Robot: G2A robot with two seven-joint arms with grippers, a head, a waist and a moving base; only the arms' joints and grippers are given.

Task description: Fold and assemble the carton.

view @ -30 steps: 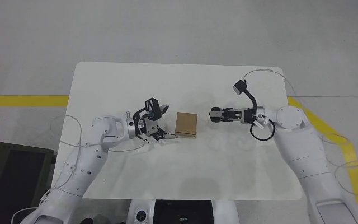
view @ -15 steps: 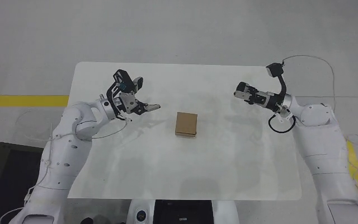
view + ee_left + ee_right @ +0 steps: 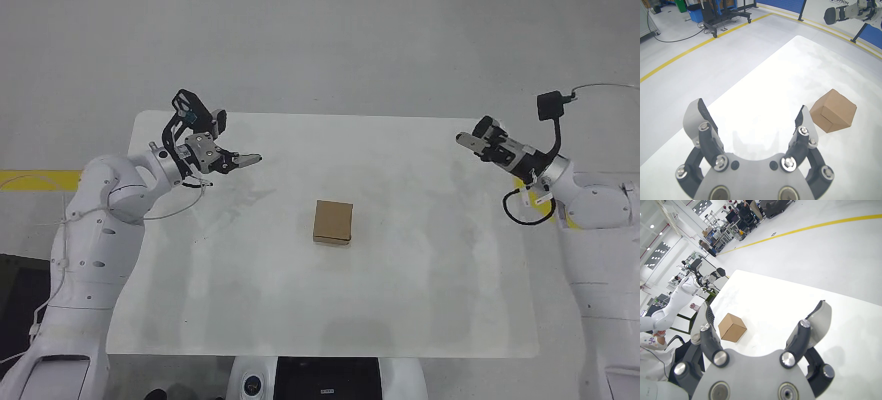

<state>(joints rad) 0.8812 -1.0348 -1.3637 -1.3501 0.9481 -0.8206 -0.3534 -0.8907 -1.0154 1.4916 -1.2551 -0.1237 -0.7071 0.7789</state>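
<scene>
A small brown carton (image 3: 333,222) stands closed as a cube in the middle of the white table (image 3: 420,300). It also appears in the left wrist view (image 3: 832,113) and in the right wrist view (image 3: 732,330). My left gripper (image 3: 250,159) hovers open over the table's far left part, well away from the carton, with nothing between its fingers (image 3: 705,111). My right gripper (image 3: 466,139) hangs open near the far right corner, also apart from the carton and holding nothing (image 3: 763,311).
The table's far edge and the grey floor with a yellow line (image 3: 60,180) lie beyond. The left arm (image 3: 687,289) appears far off in the right wrist view.
Both arms have pulled back from the carton, the left toward the far left corner and the right toward the far right corner. The carton has stayed in place.
</scene>
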